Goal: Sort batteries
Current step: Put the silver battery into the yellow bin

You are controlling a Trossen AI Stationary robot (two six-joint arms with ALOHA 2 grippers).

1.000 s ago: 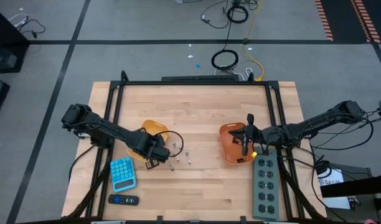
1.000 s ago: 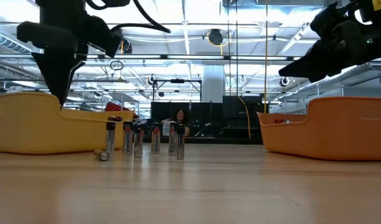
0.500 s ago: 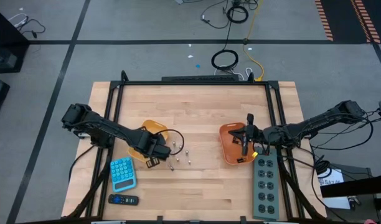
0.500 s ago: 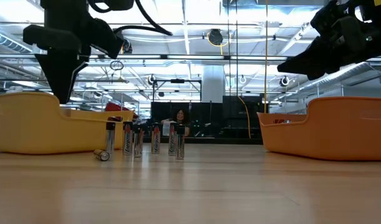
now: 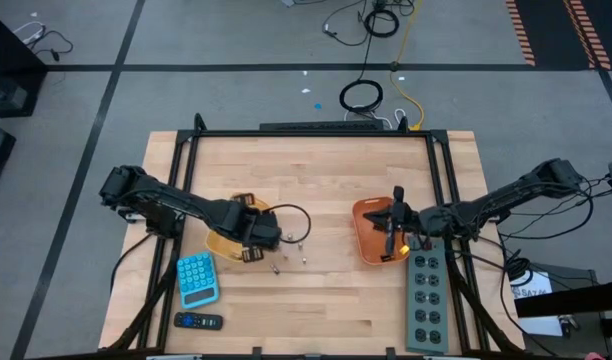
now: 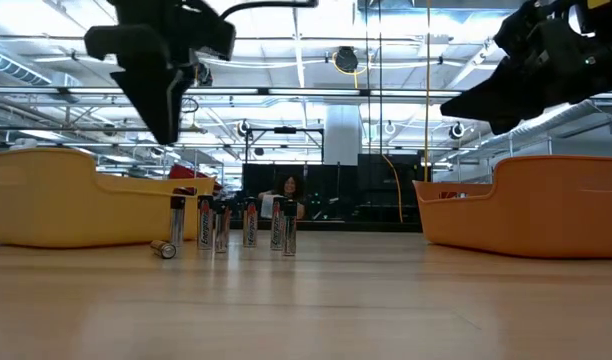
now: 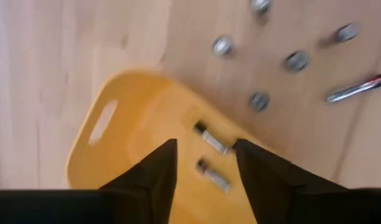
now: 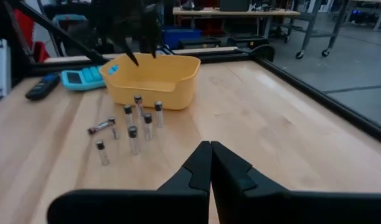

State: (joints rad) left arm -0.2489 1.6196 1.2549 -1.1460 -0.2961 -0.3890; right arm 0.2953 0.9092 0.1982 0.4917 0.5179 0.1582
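Left gripper [image 7: 203, 163] poised above the yellow tray [image 7: 125, 152], fingers [image 7: 154, 174] parted with nothing between them, cut off at the bottom edge of the left wrist frame. Seen through the gap, two batteries [image 7: 211, 138] lying flat inside that tray; upper right of the same frame, six more on bare wood, five end-on as small round caps and one lying on its side, all somewhat smeared. In the high view, same gripper [image 5: 254, 236] left of centre, covering most of the yellow tray [image 5: 218, 243] so that only slivers of rim show; standing batteries [image 5: 302, 242] just to its right, too small there to count or to sort by colour. In the low view, gripper body [image 6: 166, 60] dark at upper left, top cropped; about five batteries [image 6: 244, 222] upright in a cluster left of centre, one more [image 6: 164, 248] lying down in front, yellow tray [image 6: 46, 195] behind them at far left. Right gripper [image 8: 210, 163] pressed fully together, empty, at bottom centre of the right wrist frame; in the high view [image 5: 394, 230] over the orange tray [image 5: 366, 232], whose contents stay hidden behind the arm. Blue calculator [image 5: 197, 278] and black remote [image 5: 198, 321] at lower left of the high view, well apart from the batteries.
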